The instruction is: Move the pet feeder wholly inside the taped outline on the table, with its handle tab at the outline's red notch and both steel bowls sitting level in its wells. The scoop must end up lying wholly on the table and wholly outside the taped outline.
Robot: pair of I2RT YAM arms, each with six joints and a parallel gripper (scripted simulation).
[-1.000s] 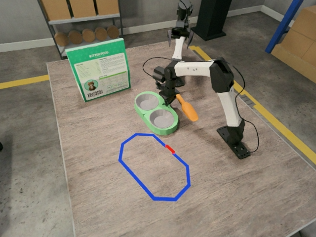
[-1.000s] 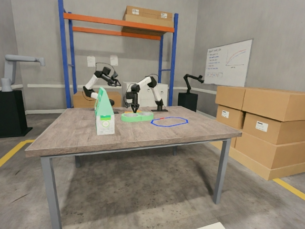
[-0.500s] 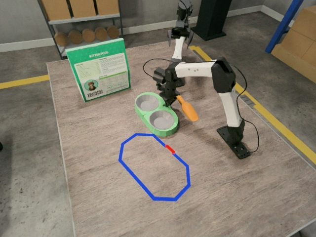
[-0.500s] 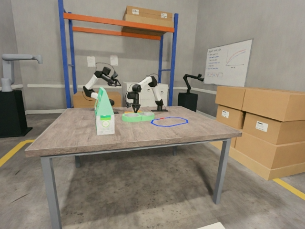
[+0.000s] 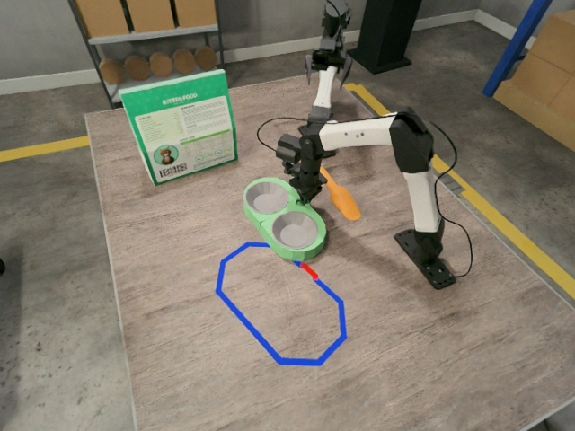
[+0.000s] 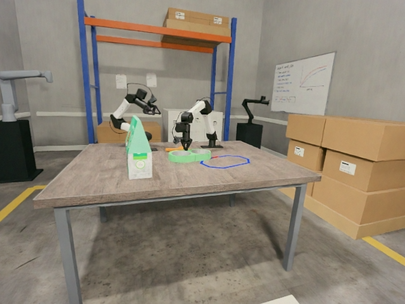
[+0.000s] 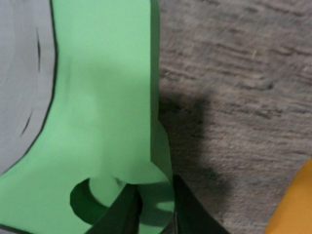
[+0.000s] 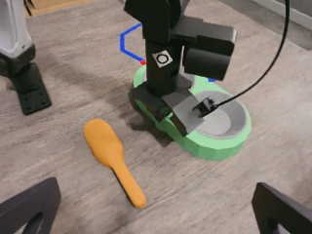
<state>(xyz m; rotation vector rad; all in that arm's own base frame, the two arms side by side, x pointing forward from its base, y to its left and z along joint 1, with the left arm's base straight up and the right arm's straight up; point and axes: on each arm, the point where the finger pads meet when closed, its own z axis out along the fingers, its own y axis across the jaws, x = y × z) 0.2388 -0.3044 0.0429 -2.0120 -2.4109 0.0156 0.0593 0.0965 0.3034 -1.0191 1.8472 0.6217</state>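
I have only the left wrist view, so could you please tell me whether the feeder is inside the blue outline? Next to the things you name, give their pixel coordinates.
Observer: No, the feeder (image 5: pixel 283 215) (image 6: pixel 189 159) (image 7: pixel 104 97) (image 8: pixel 207 146) is mostly outside; one end overlaps the blue outline (image 5: pixel 251 328) (image 6: pixel 224 167) (image 8: pixel 123 43).
Operator: Thank you; where does the whole scoop lie?
Observer: The scoop (image 5: pixel 344 201) (image 6: pixel 172 149) (image 7: pixel 294 210) (image 8: pixel 104 143) lies on the table, wholly outside the outline.
Operator: And the right hand?
Observer: The right hand (image 5: pixel 328 78) (image 6: pixel 158 111) (image 8: pixel 156 189) is open, raised above the table.

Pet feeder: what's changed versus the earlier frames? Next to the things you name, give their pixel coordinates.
The pet feeder (image 5: pixel 296 254) (image 6: pixel 183 159) (image 7: pixel 107 97) (image 8: pixel 214 152) moved toward the taped outline (image 5: pixel 251 328) (image 6: pixel 224 167) (image 8: pixel 131 55), the left gripper (image 5: pixel 304 200) (image 6: pixel 186 149) (image 7: pixel 156 184) (image 8: pixel 161 118) moving with it, fingers on its handle tab. Scoop (image 5: pixel 344 200) (image 6: pixel 172 149) (image 7: pixel 297 205) (image 8: pixel 104 146) and kitten food bag (image 5: pixel 185 134) (image 6: pixel 140 163) stayed put.
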